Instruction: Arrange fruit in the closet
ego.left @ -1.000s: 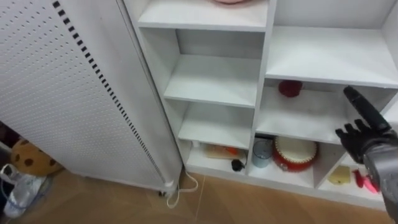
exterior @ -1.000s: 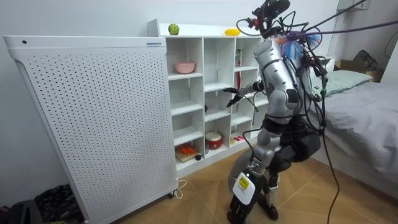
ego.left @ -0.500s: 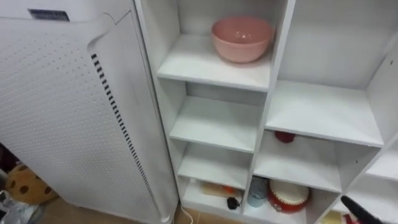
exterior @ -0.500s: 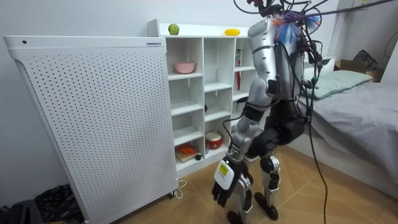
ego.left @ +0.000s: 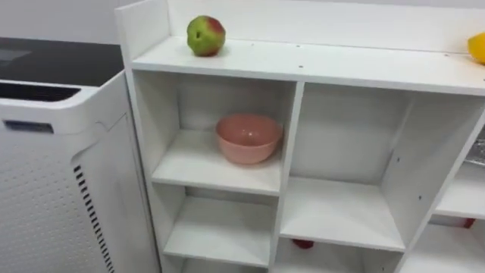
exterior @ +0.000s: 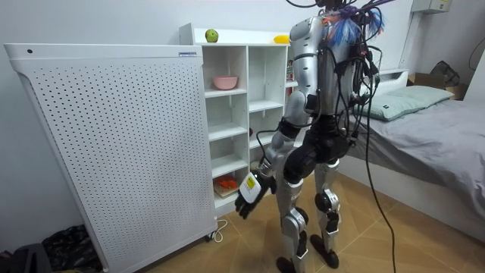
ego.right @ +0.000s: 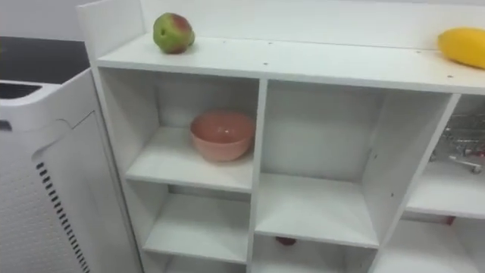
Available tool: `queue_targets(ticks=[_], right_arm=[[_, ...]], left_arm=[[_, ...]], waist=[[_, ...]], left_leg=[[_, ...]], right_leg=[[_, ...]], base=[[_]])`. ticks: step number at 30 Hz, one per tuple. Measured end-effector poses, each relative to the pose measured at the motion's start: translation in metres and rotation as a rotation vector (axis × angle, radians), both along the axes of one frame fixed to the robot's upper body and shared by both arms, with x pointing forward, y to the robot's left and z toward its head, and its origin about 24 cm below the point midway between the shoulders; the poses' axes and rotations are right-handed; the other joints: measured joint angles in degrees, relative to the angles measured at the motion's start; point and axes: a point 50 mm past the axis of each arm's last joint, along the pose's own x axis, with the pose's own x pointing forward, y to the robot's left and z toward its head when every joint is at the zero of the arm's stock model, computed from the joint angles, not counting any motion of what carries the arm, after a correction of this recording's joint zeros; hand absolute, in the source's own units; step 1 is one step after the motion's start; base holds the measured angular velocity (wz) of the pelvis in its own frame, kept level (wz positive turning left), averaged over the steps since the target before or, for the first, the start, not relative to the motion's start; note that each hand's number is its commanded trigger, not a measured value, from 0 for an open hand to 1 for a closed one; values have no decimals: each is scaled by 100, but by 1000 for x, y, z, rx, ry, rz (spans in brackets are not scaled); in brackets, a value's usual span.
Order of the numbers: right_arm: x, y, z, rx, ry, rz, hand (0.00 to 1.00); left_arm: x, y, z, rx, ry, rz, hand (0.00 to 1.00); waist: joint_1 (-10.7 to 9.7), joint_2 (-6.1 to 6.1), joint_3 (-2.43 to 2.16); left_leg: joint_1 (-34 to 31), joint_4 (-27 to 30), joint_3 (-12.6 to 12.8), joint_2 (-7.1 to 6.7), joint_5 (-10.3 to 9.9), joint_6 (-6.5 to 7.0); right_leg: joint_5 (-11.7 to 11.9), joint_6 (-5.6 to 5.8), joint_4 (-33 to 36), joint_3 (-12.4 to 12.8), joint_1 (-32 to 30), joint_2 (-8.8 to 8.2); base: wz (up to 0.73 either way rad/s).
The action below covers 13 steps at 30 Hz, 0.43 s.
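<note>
A green-red apple (ego.left: 205, 36) lies at the left end of the white closet's top board (ego.left: 333, 64). Further right on that board rests a yellow fruit (ego.right: 462, 45). One shelf down in the left column stands a pink bowl (ego.left: 248, 138) with nothing visible in it. In the room view I stand upright facing the closet's right half. My left hand (exterior: 248, 199) hangs low by my thigh, fingers relaxed and open, holding nothing.
A tall white perforated panel (exterior: 114, 152) stands against the closet's left side. A small red thing (ego.left: 303, 244) sits on a lower middle shelf, and a wire rack (ego.right: 462, 144) in the right column. Behind me is a bed (exterior: 439, 129).
My view has risen from the lower shelves to the closet's top. I have straightened up, and my right hand is no longer in sight.
</note>
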Motion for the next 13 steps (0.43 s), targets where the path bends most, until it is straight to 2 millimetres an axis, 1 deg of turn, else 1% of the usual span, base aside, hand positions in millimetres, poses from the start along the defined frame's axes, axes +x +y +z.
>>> queue_targets(ticks=[1, 2, 3, 4, 6, 9, 11, 13], right_arm=[[-3, 6, -2, 8, 17, 44, 0], [-5, 9, -3, 9, 26, 73, 0], [-11, 15, -6, 14, 52, 127, 0], [-16, 20, -8, 20, 76, 163, 0], [-24, 23, -10, 21, 106, 193, 0], [-33, 22, -11, -1, 148, 239, 0], [-38, 21, -11, -14, 173, 263, 0], [-41, 22, -11, -23, 197, 308, 0]], left_arm=[[1, -1, 0, -1, -3, 4, 0], [1, -1, 0, -2, -3, 4, 0], [0, -1, 0, -2, -4, 5, 0], [0, 0, 0, -1, -5, 7, 0], [-1, -1, -1, -4, -5, 7, 0], [-6, 0, -2, -3, 11, 16, 0], [-9, 1, -3, -2, 21, 31, 0], [-19, 2, -4, -4, 40, 72, 0]], waist=[[-63, -16, 20], [-80, -6, 40], [-96, -28, 49], [-94, -45, 44], [-92, -44, 42], [-130, -34, 43], [-126, -29, 41], [-130, -22, 42]], left_leg=[[105, -49, 4, 8, -3, -10], [155, -61, 13, 11, -7, -17], [269, -94, 26, 24, -23, -37], [362, -142, 31, 30, -31, -46], [454, -178, 40, 30, -36, -53], [522, -196, 41, 29, -36, -53], [601, -249, 60, 31, -37, -53], [682, -281, 170, 78, -43, -61]], right_leg=[[0, 0, -32, 16, 91, 18], [1, 0, -73, 27, 145, 28], [3, 1, -129, 73, 247, 55], [3, 2, -158, 114, 319, 76], [3, 2, -185, 184, 377, 89], [3, 2, -188, 207, 420, 92], [5, 0, -183, 302, 449, 108], [25, -15, -179, 416, 464, 140]], base=[[-7], [-13], [-15], [-16], [-13], [-7], [-15], [-23]])
